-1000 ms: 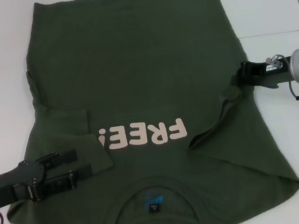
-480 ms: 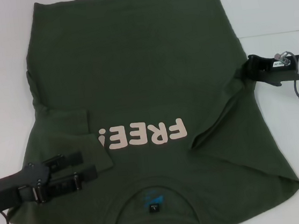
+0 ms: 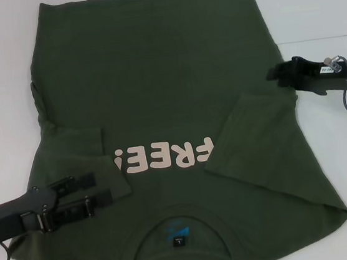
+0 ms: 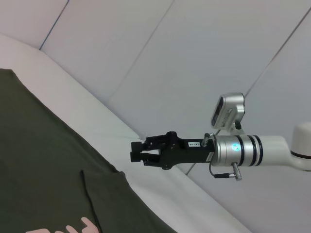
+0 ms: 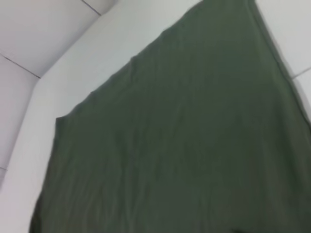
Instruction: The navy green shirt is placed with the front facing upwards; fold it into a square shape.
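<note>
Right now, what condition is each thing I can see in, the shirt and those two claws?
navy green shirt: flat on the white table, front up, both sleeves folded inward over the chest, body not yet folded.
right sleeve: lying flat, covering the edge of the FREE! lettering.
left claw: raised over the folded left sleeve, open, holding nothing.
right claw: at the shirt's right edge, open, holding nothing.

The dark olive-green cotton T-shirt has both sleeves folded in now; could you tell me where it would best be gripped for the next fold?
Probably at the collar end of the dark olive-green cotton T-shirt, at its two shoulder corners nearest the robot. That edge lies flat and free on the white table, so the left gripper and right gripper could each come in from its own outer side and carry it toward the far hem.
</note>
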